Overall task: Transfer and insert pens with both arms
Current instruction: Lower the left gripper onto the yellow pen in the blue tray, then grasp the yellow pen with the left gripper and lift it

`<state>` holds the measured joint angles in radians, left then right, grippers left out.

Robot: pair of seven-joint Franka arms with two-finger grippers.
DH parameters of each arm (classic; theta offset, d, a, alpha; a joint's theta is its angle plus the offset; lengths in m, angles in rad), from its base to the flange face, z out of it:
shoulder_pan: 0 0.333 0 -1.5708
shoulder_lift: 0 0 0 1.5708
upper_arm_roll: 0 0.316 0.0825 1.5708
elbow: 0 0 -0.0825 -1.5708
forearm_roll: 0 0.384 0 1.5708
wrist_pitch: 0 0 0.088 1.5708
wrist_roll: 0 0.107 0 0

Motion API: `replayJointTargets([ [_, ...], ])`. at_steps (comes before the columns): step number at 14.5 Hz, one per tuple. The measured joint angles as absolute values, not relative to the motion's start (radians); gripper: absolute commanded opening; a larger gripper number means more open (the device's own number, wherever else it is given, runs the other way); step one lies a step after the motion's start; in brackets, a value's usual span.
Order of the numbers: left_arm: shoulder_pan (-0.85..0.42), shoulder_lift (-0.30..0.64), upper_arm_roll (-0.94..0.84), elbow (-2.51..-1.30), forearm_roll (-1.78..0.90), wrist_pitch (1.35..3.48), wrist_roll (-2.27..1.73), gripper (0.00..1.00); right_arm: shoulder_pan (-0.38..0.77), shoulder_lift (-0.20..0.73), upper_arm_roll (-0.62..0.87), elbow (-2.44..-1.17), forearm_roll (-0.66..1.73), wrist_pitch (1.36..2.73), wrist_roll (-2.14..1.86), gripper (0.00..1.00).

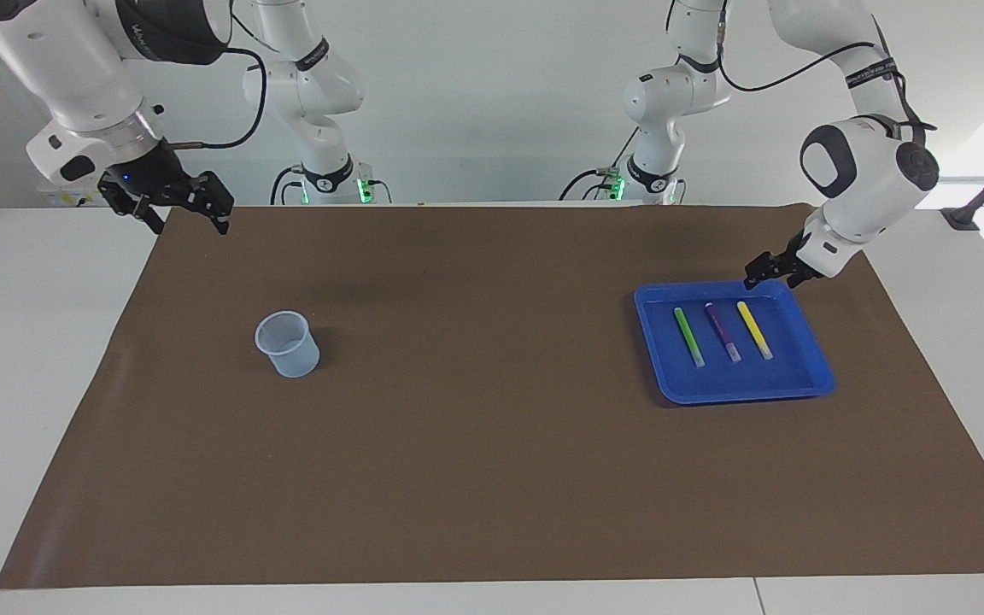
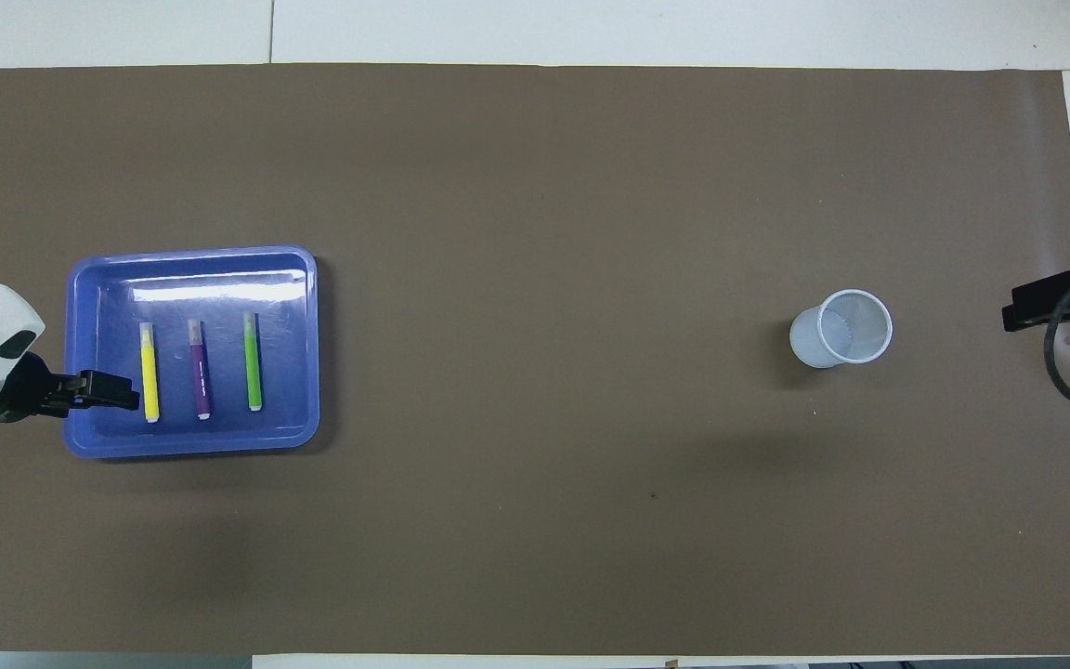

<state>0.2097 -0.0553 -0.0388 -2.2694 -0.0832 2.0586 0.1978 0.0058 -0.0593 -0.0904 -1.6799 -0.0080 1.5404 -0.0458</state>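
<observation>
**Left arm bent low, right arm waiting**

The left arm (image 1: 863, 162) is folded sharply at the elbow, its white forearm angled down and its wrist low. The left hand (image 1: 772, 272) points down and inward from that wrist, black fingers close to the surface beneath; their spread is too small to read. The right arm (image 1: 73, 68) waits, raised at its own end, forearm sloping down to a silver wrist ring. Below it the right hand (image 1: 174, 205) hangs with fingers parted.

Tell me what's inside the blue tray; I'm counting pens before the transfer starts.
Three pens lie side by side in the blue tray: green pen, purple pen, yellow pen. Nothing covers them; the left gripper hangs over the tray's rim.
</observation>
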Motion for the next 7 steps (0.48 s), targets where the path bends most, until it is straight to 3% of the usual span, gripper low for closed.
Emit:
replayJointTargets([
  [5, 0.197, 0.013, -0.049, -2.300, -0.083, 2.234, 0.160, 0.90, 0.006, -0.059, -0.090, -1.680, -0.008, 1.540, -0.046, 1.00],
  [7, 0.187, 0.048, -0.053, -2.302, -0.083, 2.273, 0.153, 0.76, 0.006, -0.059, -0.090, -1.680, -0.008, 1.540, -0.046, 1.00],
])
